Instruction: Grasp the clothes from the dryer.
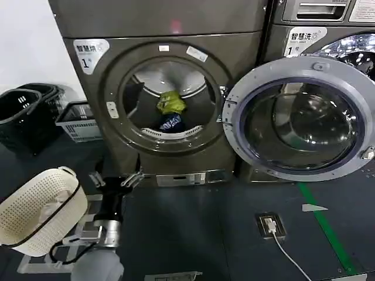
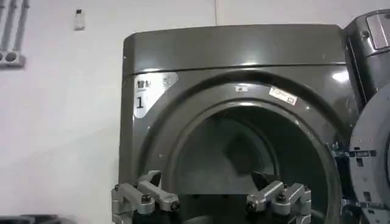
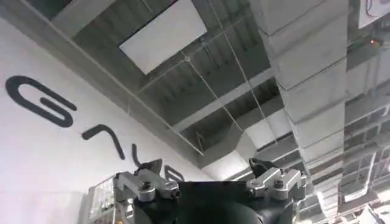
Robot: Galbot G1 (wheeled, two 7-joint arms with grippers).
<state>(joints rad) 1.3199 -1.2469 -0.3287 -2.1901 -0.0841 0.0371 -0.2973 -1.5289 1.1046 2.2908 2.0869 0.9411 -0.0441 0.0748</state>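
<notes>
Basket (image 1: 35,213): white, perforated, near left, tilted, close beside the left arm; a wide swing of that arm likely to knock it.

Left gripper (image 1: 116,178): low, near, in front of the dryer's left half, just beside the basket; fingers (image 2: 146,193) spread apart, holding nothing, pointed at the drum opening in the wrist view.

Right gripper (image 3: 210,182): aimed up at ceiling and ducts, fingers apart, empty; parked, no part in the reach.

Floor cable (image 1: 287,249): near right, plug and white lead on dark floor; well apart from the left arm's path, low concern.

Door (image 1: 302,120): swung fully open to the right, grey rim, glass centre; clear of a straight reach, but a rightward drift could clip its hinge edge.

Dryer (image 1: 164,23): bronze-grey, "1" sticker upper left, porthole open; rim the main hazard, since open fingers entering low or off-centre could catch the lower lip.

Yellow-green garment (image 1: 170,103): inside the drum, centre, resting above the navy one; soft and loose, apt to slip from a shallow pinch.

Navy garment (image 1: 170,123): at the drum bottom, just behind the lower rim, touching the yellow-green piece; may drag out together and drop on the floor, or stay behind.

Reach: gripper well short of the clothes; depth misjudged inside the dark drum likely to mean closing on air.
</notes>
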